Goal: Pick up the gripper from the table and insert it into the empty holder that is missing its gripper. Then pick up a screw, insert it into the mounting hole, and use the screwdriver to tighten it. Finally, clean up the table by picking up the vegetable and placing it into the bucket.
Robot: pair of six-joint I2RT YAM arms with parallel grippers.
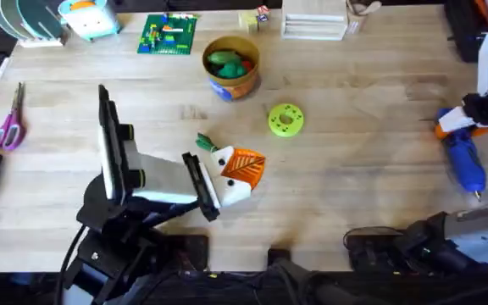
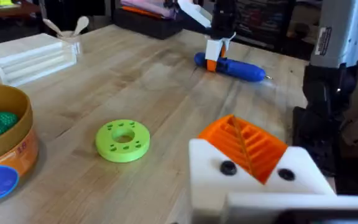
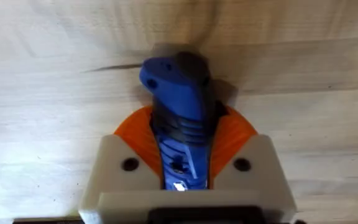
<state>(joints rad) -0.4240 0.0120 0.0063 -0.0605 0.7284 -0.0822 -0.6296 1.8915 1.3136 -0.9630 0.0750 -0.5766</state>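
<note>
A: Where is the screwdriver [image 1: 466, 163]?

B: It lies flat at the right edge of the table [image 1: 354, 186]. Its long axis runs roughly toward and away from the bases, and the thin bit points back toward them.

A: And which arm has it?

B: The right gripper [image 1: 468, 125] is clenched on the far, thick end. In the right wrist view the 2 orange pads hug the blue body on both sides.

A: So where does it need to go?

B: Left across the table, I think. The holder [image 2: 210, 180] on the left arm sits near the middle, well apart from the screwdriver. An orange pad [image 2: 244, 144] is already seated in it. A mounting hole [image 2: 227, 167] shows as a dark spot on its white side.

A: Is the left gripper [image 1: 237, 174] released or clenched?

B: I cannot tell.

A: Is anything in the way?

B: The bare wood between them looks free. The bit would have to swing round to face the hole, which I judge to be the tricky part.

A: What else is around?

B: The vegetable [image 1: 205, 141] lies just beside the left gripper, on its far side. A lime disc [image 1: 285, 119] is near, and the bucket [image 1: 254, 58] is farther back with green items inside.
</note>
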